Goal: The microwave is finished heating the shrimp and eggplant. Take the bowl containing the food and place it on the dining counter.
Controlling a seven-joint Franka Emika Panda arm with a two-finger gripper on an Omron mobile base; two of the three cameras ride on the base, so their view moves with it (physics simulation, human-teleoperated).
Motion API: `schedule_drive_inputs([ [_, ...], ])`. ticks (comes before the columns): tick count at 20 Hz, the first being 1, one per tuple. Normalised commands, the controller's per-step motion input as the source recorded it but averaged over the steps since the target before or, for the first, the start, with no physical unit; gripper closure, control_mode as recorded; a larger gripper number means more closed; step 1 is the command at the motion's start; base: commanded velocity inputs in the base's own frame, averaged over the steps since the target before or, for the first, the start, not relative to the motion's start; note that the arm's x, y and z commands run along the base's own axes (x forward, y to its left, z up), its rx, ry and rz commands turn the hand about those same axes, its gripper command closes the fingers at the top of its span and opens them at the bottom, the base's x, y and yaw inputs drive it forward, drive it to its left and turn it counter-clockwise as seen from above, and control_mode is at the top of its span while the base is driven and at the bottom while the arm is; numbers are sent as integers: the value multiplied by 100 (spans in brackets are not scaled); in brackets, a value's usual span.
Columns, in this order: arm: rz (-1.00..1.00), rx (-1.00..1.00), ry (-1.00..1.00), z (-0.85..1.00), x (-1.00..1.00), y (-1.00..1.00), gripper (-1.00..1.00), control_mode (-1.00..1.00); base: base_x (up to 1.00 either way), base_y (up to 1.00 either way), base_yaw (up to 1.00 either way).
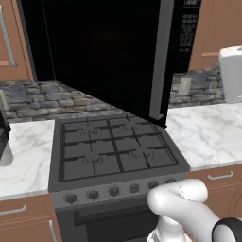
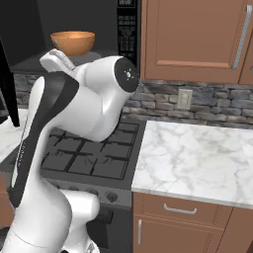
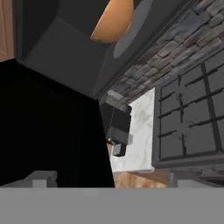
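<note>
The microwave (image 2: 29, 29) stands open above the stove, its black door (image 1: 104, 56) swung out to the left. Inside, the orange-brown bowl (image 2: 72, 42) rests on the grey floor; the hand view shows the bowl (image 3: 113, 19) on the turntable (image 3: 133, 30) at the top. What lies in the bowl is hidden, so the shrimp and eggplant cannot be seen. My gripper (image 3: 109, 180) is open, its tips wide apart with nothing between them, below and short of the bowl. The hand (image 2: 58, 60) sits just under the microwave opening. The dining counter is out of view.
The black gas stove (image 1: 113, 149) lies under the microwave, with marble worktops (image 2: 197, 158) on both sides. A white part of my arm shows at the far right. A dark appliance (image 3: 118, 131) sits on the left worktop. Wooden cabinets (image 2: 197, 34) flank the microwave.
</note>
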Motion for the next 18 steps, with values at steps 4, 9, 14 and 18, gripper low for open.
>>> schedule_drive_inputs([
  [4, 5, 31, 27, -20, 74, 85, -100, -100, 0, 0, 0],
  [9, 0, 22, 16, -10, 58, 100, -100, -100, 0, 0, 0],
  [14, 3, 10, 12, 0, 4, 100, -100, -100, 0, 0, 0],
  [18, 12, 0, 11, 0, -49, 100, -100, -100, 0, 0, 0],
])
